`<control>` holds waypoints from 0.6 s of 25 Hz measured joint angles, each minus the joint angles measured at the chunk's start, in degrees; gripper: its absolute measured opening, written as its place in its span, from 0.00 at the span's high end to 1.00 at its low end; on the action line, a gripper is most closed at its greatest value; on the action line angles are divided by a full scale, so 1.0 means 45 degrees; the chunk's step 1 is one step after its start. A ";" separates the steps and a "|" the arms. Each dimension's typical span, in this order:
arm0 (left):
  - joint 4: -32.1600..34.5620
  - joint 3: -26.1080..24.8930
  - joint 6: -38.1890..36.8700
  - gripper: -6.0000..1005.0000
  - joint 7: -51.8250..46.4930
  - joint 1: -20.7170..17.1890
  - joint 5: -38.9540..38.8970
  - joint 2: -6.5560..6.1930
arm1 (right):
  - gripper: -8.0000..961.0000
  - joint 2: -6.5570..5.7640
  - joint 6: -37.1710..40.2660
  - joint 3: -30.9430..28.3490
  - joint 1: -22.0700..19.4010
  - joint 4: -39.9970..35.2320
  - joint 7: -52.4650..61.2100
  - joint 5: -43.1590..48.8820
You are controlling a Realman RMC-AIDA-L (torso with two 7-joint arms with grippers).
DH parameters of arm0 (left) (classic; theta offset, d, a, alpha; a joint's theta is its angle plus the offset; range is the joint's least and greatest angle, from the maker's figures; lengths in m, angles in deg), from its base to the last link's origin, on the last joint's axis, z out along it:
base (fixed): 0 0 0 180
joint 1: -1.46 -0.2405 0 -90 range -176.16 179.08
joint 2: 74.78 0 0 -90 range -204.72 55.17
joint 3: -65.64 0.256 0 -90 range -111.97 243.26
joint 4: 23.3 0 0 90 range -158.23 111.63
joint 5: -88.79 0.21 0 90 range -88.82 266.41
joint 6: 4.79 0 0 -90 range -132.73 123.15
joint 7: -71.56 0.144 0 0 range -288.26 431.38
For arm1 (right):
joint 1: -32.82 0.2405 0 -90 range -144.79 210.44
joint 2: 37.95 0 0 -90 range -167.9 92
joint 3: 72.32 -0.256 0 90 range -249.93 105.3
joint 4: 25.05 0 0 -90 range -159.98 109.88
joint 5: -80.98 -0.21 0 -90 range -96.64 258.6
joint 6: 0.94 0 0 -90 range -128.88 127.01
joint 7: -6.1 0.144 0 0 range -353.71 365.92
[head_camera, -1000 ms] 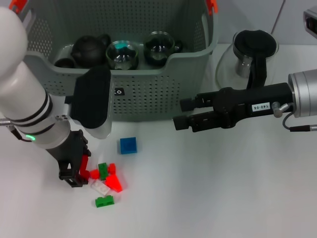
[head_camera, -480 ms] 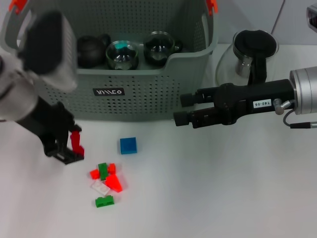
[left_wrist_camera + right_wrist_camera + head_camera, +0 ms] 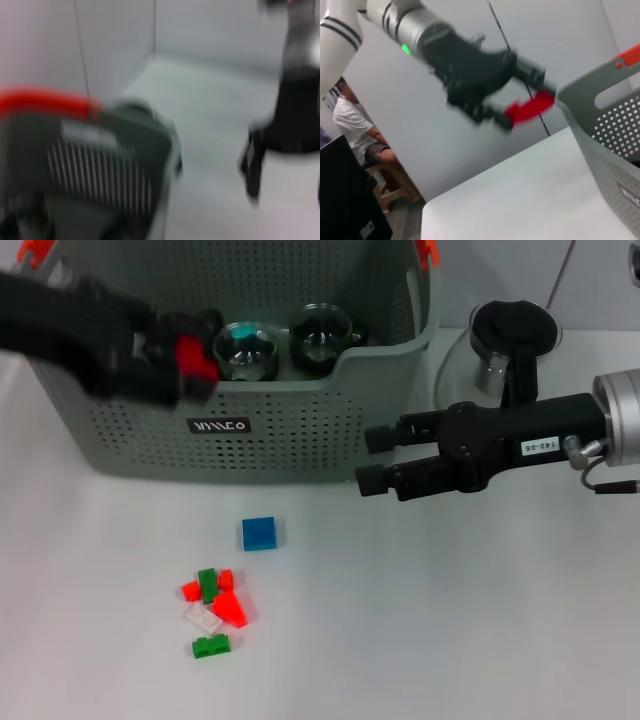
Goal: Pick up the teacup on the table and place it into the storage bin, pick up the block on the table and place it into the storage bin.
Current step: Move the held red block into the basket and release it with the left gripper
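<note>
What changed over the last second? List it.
The left gripper lifted a red block out of the pile and swung it up to the bin rim, fingers shut on it. The right gripper hovers near the bin much as before. The blue block and the other blocks stayed put, as did the teaware in the bin.

Black right claw (image 3: 362, 460), white numbered label, silver wrist, grey cable, white left arm, green light
</note>
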 joint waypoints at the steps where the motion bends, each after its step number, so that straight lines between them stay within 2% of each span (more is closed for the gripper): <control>1: 0.0260 -0.0283 0.0207 0.35 -0.0180 0.0108 -0.0373 -0.0125 | 0.14 -0.0028 0.0089 -0.0001 0.0006 -0.0002 -0.0018 -0.0001; 5: 0.2026 -0.0728 0.1903 0.35 -0.0830 0.0666 -0.0732 -0.0606 | 0.14 -0.0125 0.0357 0.0016 -0.0008 -0.0009 -0.0146 -0.0006; 7: 0.3270 -0.0641 0.3301 0.35 -0.1058 0.0908 -0.0725 -0.0853 | 0.14 -0.0162 0.0454 0.0056 -0.0064 -0.0010 -0.0189 0.0002; 11: 0.5362 -0.0265 0.5289 0.35 -0.1049 0.1446 -0.0607 -0.1168 | 0.14 -0.0201 0.0786 0.0091 -0.0164 -0.0011 -0.0206 0.0076; 13: 0.5890 0.0367 0.6370 0.35 -0.1215 0.1578 -0.0507 -0.1192 | 0.14 -0.0229 0.0965 0.0102 -0.0187 -0.0011 -0.0206 0.0103; 15: 0.6152 0.1219 0.7479 0.35 -0.1476 0.1582 -0.0407 -0.1091 | 0.14 -0.0277 0.1092 0.0123 -0.0227 -0.0011 -0.0207 0.0120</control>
